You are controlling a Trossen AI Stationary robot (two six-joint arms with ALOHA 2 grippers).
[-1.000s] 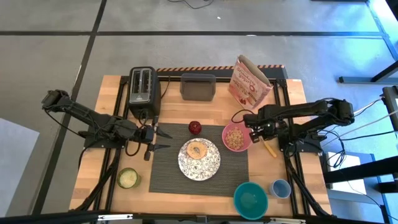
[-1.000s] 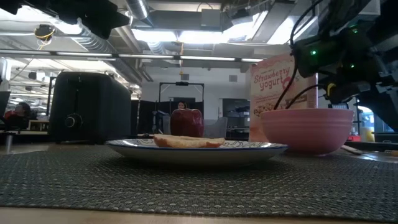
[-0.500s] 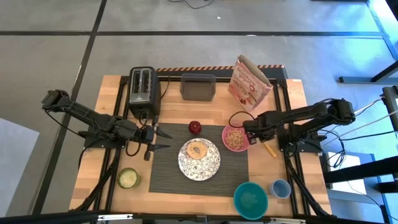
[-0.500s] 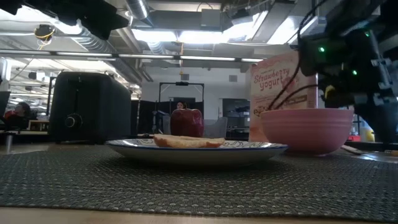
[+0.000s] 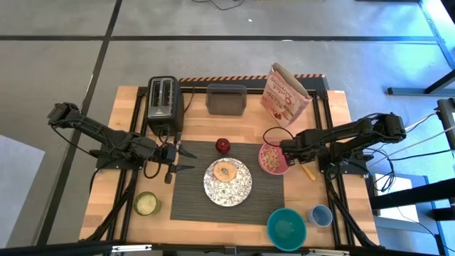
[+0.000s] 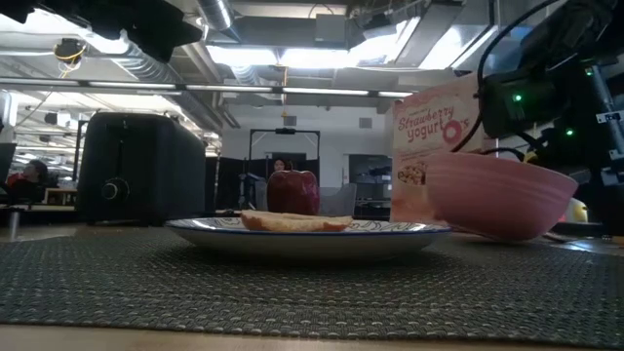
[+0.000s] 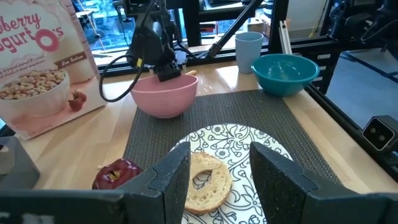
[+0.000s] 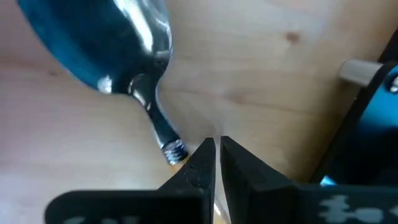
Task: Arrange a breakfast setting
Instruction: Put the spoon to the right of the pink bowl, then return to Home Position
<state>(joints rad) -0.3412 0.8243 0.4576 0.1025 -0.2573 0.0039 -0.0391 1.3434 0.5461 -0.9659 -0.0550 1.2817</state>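
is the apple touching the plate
Apart. The high view shows a strip of mat between the apple and the plate.

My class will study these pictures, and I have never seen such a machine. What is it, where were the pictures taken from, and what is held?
A robot: two dark arms at a table. One camera looks down from above, one sits at table height, one rides each wrist. On the mat: a plate with a bagel, an apple, a pink bowl; a spoon lies beside it. The left hand hovers open, empty. The right hand, closed, is at the tilted bowl's rim.
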